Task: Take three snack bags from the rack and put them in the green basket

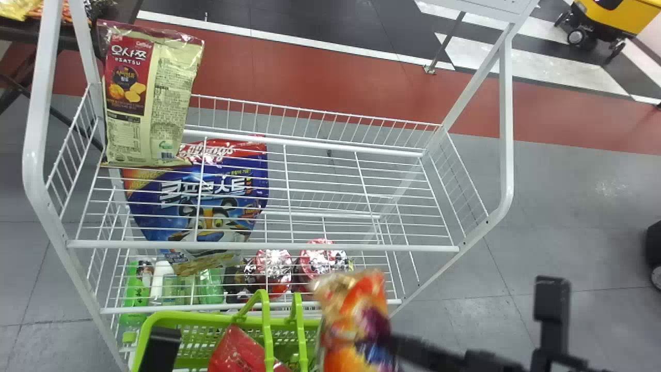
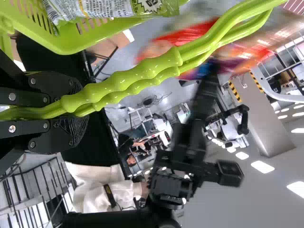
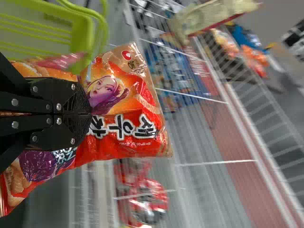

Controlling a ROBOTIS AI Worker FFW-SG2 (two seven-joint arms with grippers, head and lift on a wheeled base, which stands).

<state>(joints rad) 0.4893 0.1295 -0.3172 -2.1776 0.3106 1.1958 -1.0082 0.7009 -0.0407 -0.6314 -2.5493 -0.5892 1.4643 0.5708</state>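
Low down in the head view, just right of the middle, an orange snack bag (image 1: pixel 356 315) is in the grip of the right gripper (image 3: pixel 83 114). Its two black fingers are shut on the bag and pinch it. The bag is by the right end of the green basket (image 1: pixel 191 319), which sits at the bottom of the frame. I can't tell if any of the bag is over the basket's inside. The left gripper (image 2: pixel 71 111) is closed on the basket's green handles (image 2: pixel 128 78) and holds them.

A red bag (image 1: pixel 242 351) is in the basket, and a grey and green bag (image 2: pixel 95 7) lies there too, at the upper left of the left wrist view. So this looks like the job of putting the third bag in. On the rack (image 1: pixel 263 246), a tall cream and red bag (image 1: pixel 170 98) stands at the upper left of the head view, and a big blue bag (image 1: pixel 144 206) is lower down.

Next, the right gripper should bring the orange bag over the open part, go around the handles, go down a bit, and then let go. The handles could catch the bag, so it needs care.
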